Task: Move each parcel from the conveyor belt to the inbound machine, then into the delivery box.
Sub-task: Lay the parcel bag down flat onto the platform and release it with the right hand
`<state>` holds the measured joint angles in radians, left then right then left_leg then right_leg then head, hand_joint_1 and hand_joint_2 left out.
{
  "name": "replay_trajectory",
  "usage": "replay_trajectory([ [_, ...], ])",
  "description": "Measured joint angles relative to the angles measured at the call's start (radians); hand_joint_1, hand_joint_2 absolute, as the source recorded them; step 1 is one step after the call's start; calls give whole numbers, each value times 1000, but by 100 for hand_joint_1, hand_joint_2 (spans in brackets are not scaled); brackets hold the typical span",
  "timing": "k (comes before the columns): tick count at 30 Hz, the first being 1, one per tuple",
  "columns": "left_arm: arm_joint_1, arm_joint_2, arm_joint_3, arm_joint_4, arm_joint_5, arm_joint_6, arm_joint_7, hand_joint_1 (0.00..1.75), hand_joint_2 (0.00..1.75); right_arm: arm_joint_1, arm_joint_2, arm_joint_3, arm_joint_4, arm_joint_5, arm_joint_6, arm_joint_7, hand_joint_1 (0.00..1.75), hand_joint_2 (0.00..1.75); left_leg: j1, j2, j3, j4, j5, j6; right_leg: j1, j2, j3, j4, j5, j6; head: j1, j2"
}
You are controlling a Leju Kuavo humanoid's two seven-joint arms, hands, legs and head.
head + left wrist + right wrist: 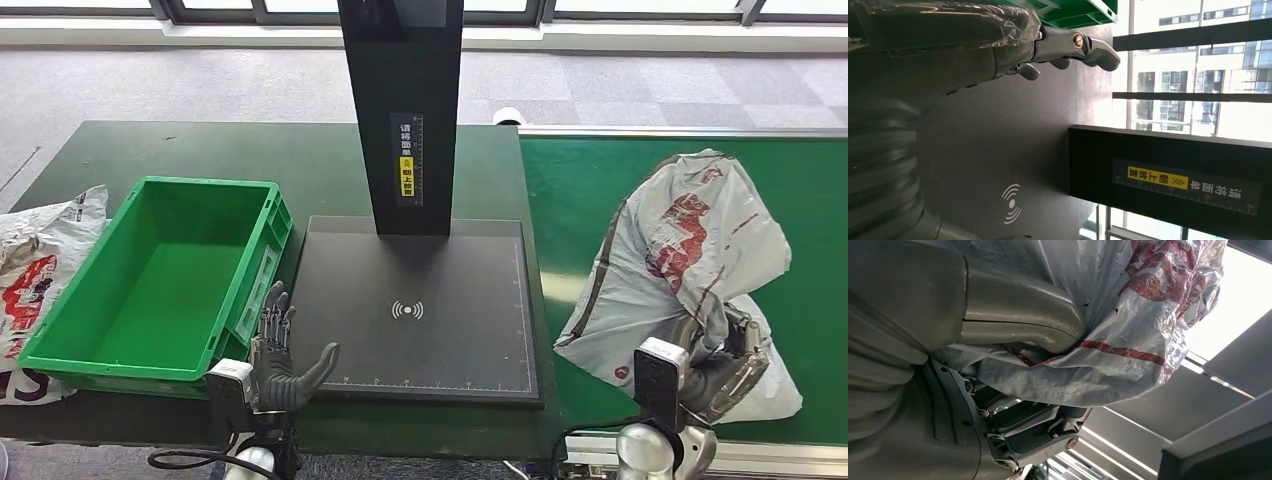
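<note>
A crumpled grey plastic parcel [680, 260] with red print is held up above the green conveyor belt [570, 190] at the right. My right hand [725, 365] grips its near edge; in the right wrist view the thumb [1023, 322] presses into the parcel [1128, 310] with the fingers [1038, 432] under it. My left hand [280, 365] hovers open at the near left corner of the black inbound machine pad [420, 310], holding nothing; the left wrist view shows its fingers [1083, 47] spread over the pad [998, 150]. The green delivery box [160, 285] stands empty at the left.
The machine's black post [400, 110] rises from the back of the pad. Another grey and red parcel [35, 275] lies left of the box, on the dark green table [200, 150]. Windows and carpet floor lie beyond.
</note>
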<state>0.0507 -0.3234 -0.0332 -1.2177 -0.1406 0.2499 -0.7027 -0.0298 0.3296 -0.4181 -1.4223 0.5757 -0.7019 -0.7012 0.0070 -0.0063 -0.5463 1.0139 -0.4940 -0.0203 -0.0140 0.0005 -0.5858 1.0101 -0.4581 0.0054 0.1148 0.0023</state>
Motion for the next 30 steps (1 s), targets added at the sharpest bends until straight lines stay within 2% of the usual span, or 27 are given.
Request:
replay_trajectory([
  [8, 0, -1, 0, 0, -8, 1, 0, 0, 175, 32, 0, 7, -167, -54, 1, 0, 175, 175, 0, 0, 0, 0, 0, 0, 0, 1, 0, 0, 0, 0, 0, 0],
  [13, 0, -1, 0, 0, -9, 1, 0, 0, 175, 38, 0, 10, -207, -60, 3, 0, 175, 175, 0, 0, -2, 0, 0, 0, 0, 1, 0, 0, 0, 0, 0, 0],
  [15, -1, -1, 0, 0, -11, 0, 0, 0, 175, 42, 1, 41, -196, -80, 22, 0, 175, 175, 0, 1, -6, 0, -1, 0, 0, 1, 2, 0, 0, 0, 0, 0],
  [18, -6, -1, 0, 1, -15, -6, 0, 0, 175, 37, 0, 179, -111, -84, 118, 21, 175, 175, 0, 6, -6, -1, -2, -1, 0, 5, 1, 0, 0, 0, 0, 0],
  [21, -21, -1, 0, 6, -15, -12, 0, 0, 175, -1, -2, 330, 41, 16, 207, 89, 175, 175, 1, 7, -2, -1, 0, -2, 3, 6, 0, 0, 1, -1, 0, 0],
  [25, -43, 0, 0, 19, -7, -12, 0, 0, 175, -76, -3, 466, 282, 139, 212, 162, 175, 175, 1, 3, 1, -1, 3, -3, 3, 3, -1, 0, 2, -3, 0, 0],
  [30, -60, 1, 0, 33, 1, -14, 0, 0, 175, -133, -3, 534, 456, 151, 209, 169, 175, 175, 1, 2, 0, -1, 3, -3, 3, 3, -1, 0, 2, -3, 0, 0],
])
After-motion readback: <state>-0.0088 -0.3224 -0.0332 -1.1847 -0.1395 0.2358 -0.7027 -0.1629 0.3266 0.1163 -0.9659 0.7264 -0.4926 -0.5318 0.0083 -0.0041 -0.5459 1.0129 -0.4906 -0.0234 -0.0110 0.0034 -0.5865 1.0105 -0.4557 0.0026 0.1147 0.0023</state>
